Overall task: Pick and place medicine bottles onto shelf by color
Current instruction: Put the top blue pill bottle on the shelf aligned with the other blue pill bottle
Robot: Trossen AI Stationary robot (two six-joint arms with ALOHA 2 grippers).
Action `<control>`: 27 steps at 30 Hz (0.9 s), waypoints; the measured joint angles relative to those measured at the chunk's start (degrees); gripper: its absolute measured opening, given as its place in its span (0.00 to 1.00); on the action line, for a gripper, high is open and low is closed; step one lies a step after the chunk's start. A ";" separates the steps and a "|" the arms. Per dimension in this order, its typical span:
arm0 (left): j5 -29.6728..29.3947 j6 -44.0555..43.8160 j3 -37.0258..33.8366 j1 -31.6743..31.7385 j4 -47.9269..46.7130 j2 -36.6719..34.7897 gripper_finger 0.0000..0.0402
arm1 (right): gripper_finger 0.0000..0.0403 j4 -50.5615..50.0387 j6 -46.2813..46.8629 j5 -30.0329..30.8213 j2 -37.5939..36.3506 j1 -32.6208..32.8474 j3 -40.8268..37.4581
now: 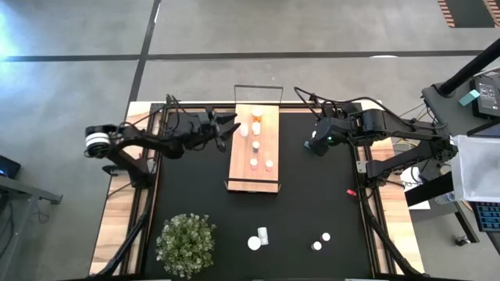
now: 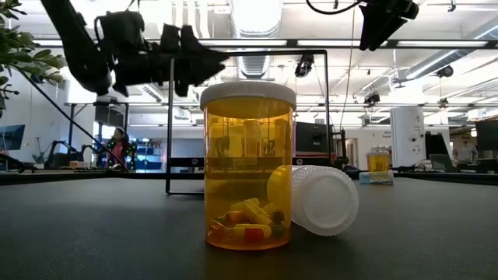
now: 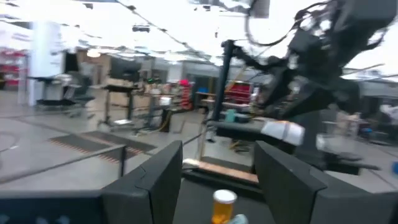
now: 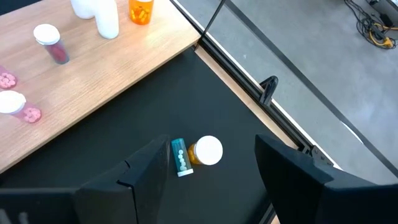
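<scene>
Grey concrete floor (image 1: 328,31) crossed by dark tape lines (image 1: 234,56); hazard-striped marking (image 1: 447,11) at one far corner. Open workshop hall beyond: white ceiling with exposed ducts (image 2: 257,15) and bright strip lights, workbenches, a white column (image 2: 406,136), two people in the distance.

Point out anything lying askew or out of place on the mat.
Near the mat's front edge, a white-capped bottle lies on its side against the upright amber bottle. The rest on the mat and the shelf look upright.
</scene>
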 joint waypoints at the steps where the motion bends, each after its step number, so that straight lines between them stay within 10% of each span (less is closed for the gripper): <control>1: 0.77 -0.01 0.00 -0.11 -0.58 -0.99 0.45 | 0.56 0.01 0.00 0.00 0.00 0.00 0.00; 27: 0.75 -6.83 0.97 -4.25 3.85 -11.05 0.45 | 0.56 8.37 -4.12 -0.13 0.00 -0.02 0.00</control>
